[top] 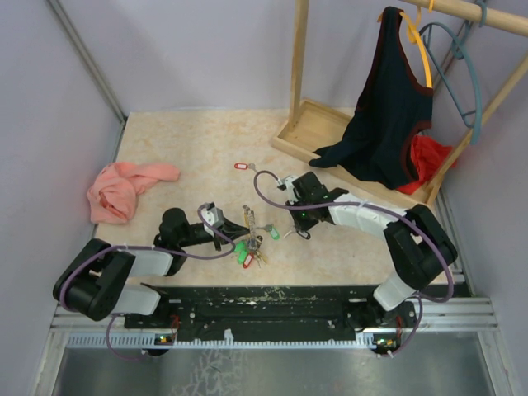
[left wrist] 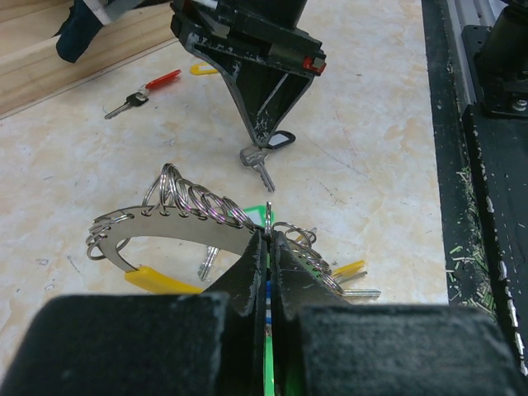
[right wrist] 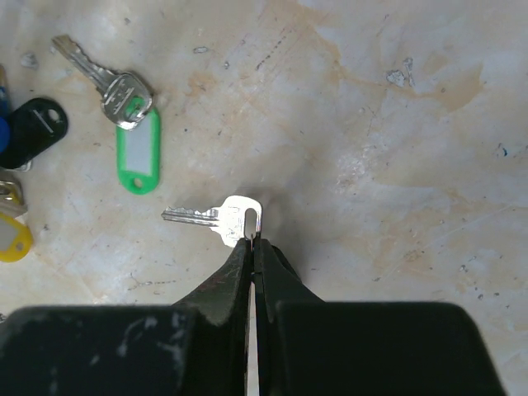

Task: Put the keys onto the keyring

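The keyring (left wrist: 165,227), a flat silvery crescent strung with several small split rings and coloured tags, is held up above the table (top: 247,235). My left gripper (left wrist: 269,234) is shut on its right end, with a green tag showing between the jaws. My right gripper (right wrist: 252,239) is shut on the small ring of a plain silver key (right wrist: 233,216), whose blade points left just over the table. From the left wrist view that key (left wrist: 262,172) hangs at the right gripper's tips, a black tag (left wrist: 281,140) behind it. A green-tagged key (right wrist: 136,148) lies loose nearby.
A red-tagged key (top: 241,166) lies farther back on the table. A pink cloth (top: 124,188) sits at the left. The wooden rack base (top: 318,124), a dark garment (top: 384,107) and a teal hanger (top: 462,74) fill the back right.
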You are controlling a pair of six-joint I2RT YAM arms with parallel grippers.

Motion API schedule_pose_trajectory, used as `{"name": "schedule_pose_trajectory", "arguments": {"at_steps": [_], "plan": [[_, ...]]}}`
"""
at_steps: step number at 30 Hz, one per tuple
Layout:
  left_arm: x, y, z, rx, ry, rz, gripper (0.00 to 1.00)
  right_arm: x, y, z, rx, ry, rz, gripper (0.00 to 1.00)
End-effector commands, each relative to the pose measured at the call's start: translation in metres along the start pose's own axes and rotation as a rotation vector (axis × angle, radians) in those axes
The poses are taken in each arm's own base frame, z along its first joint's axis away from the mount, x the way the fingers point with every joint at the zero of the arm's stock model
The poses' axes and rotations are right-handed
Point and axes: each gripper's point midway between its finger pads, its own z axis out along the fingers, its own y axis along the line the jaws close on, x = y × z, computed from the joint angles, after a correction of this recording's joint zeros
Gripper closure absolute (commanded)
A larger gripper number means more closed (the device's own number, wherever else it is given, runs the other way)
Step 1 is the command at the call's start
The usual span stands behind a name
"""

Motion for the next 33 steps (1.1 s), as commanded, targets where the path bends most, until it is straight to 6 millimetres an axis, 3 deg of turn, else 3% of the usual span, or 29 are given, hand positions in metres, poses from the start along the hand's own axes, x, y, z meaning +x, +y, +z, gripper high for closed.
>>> {"name": "schedule_pose_trajectory", "arguments": {"at_steps": [1, 10, 12, 15, 17, 19, 20, 28, 31, 33], "plan": [[-0.014, 0.000, 0.000, 0.018, -0.034, 0.038, 1.00, -0.036, 0.012, -0.024, -0.066, -0.155, -0.043, 1.00], [-0.021, -0.004, -0.001, 0.041, -0.044, 0.079, 1.00, -0.080, 0.043, -0.071, -0.212, -0.467, -0.209, 1.00], [-0.021, -0.004, 0.000, 0.044, -0.044, 0.078, 1.00, -0.082, 0.044, -0.078, -0.213, -0.517, -0.237, 1.00], [-0.022, -0.004, 0.000, 0.052, -0.044, 0.074, 1.00, -0.063, 0.013, -0.059, -0.056, -0.353, -0.170, 1.00], [-0.022, -0.004, 0.000, 0.051, -0.044, 0.070, 1.00, -0.057, 0.022, -0.049, -0.130, -0.236, -0.162, 1.00], [-0.021, -0.003, 0.000, 0.043, -0.041, 0.068, 1.00, -0.050, 0.003, -0.040, -0.020, -0.167, -0.069, 1.00], [-0.021, -0.003, 0.000, 0.041, -0.040, 0.066, 1.00, -0.046, 0.006, -0.037, -0.037, -0.152, -0.070, 1.00], [-0.019, -0.003, 0.000, 0.040, -0.031, 0.062, 1.00, -0.060, 0.017, -0.055, -0.084, -0.318, -0.089, 1.00], [-0.019, -0.005, 0.001, 0.056, -0.033, 0.056, 1.00, -0.059, 0.032, -0.058, -0.171, -0.359, -0.157, 1.00], [-0.019, -0.005, 0.000, 0.055, -0.032, 0.054, 1.00, -0.060, -0.002, -0.052, 0.068, -0.306, -0.058, 1.00]]}}
